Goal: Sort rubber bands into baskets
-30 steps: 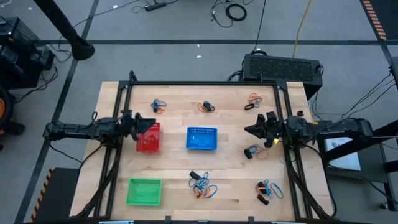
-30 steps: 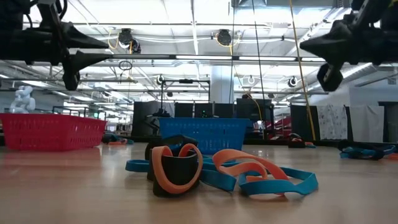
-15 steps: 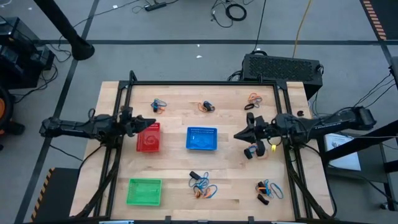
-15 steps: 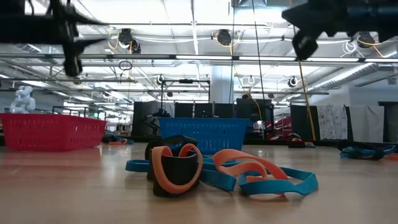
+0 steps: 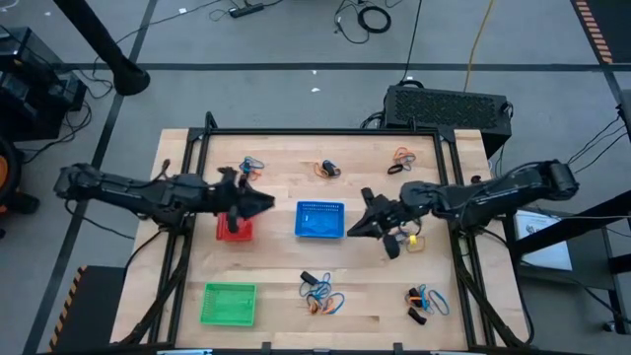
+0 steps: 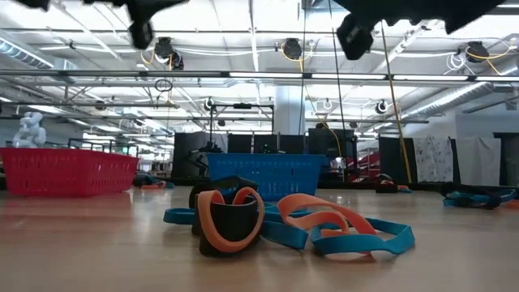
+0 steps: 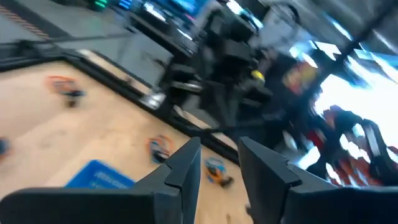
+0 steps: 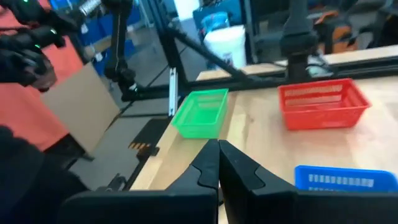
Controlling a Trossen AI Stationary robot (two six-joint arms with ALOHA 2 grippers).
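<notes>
Three baskets stand on the wooden table: red (image 5: 235,221), blue (image 5: 320,220) and green (image 5: 229,303). Rubber bands lie in small heaps: three along the far side (image 5: 251,168) (image 5: 328,170) (image 5: 399,160), one near the front middle (image 5: 320,294), one at the front right (image 5: 424,301), one under the right arm (image 5: 406,241). My left gripper (image 5: 266,205) (image 7: 221,149) is open and empty, above the table between the red and blue baskets. My right gripper (image 5: 350,233) (image 8: 217,146) is shut and empty, by the blue basket's right edge.
A dark metal frame (image 5: 315,132) runs along the table's far and side edges. In the low view the front heap of bands (image 6: 268,219) lies close by, with the red (image 6: 65,172) and blue (image 6: 263,174) baskets behind it. Bare wood lies between green basket and front heap.
My left gripper has gone toward the table's right edge, across the red basket, to the gap before the blue basket. My right gripper has gone toward the table's left edge and a little nearer, up to the blue basket's right edge. The bands and baskets have stayed still.
</notes>
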